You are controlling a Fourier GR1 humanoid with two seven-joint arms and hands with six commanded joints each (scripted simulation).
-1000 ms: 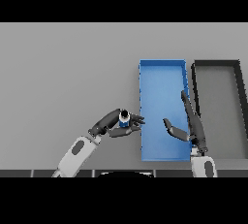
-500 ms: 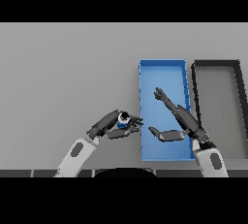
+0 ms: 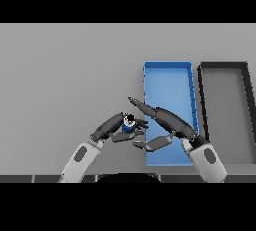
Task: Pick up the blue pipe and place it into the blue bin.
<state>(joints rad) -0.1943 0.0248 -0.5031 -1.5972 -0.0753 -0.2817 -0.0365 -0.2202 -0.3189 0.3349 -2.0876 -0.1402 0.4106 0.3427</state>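
Left hand point(image 3: 112, 129) fingers grasp the blue pipe point(image 3: 128, 123) beside the blue bin point(image 3: 168, 77); right hand point(image 3: 167, 121) fingers released.

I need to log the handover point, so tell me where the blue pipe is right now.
In the head view the blue pipe sits pinched in the left hand, just left of the blue bin and not yet in it, with the right hand's fingers reaching toward it.

A plain grey surface point(image 3: 65, 70) fills the view. At its right side sits a long black-rimmed bin point(image 3: 202, 100) with a grey floor, lying lengthwise.
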